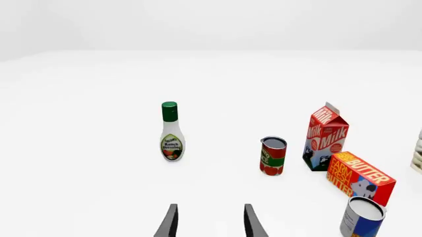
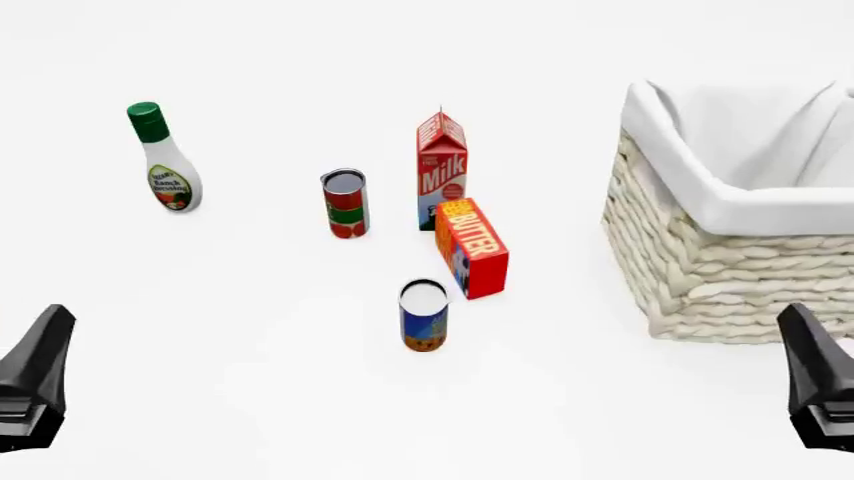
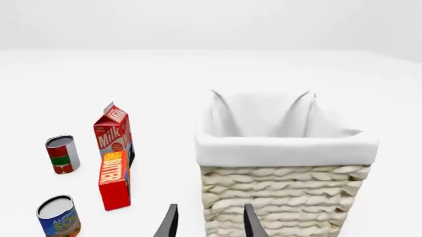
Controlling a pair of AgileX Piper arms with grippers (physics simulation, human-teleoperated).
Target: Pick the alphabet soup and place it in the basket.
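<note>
Near the middle of the worktop, at about 6 o'clock from the butter box, the alphabet soup stands upright with its white top showing, close by the box but apart from it. I see the basket off at its 3 o'clock, well apart. Behind the butter stands the milk carton, with the red-and-green can at the carton's 9 o'clock and the ranch dressing bottle farther out the same way.

My left hand hangs low at the near edge with its fingers parted and nothing between them; my right hand is likewise parted and empty, facing the basket wall. Neither is near the soup yet.

I judge the task to be at its very start: the reach has not begun. The soup sits roughly midway between the arms. I would take it with the right hand, since the basket lies on that side. The next move calls for swinging that hand toward 10 o'clock, coming down over the can and keeping clear of the butter box on its far side
</note>
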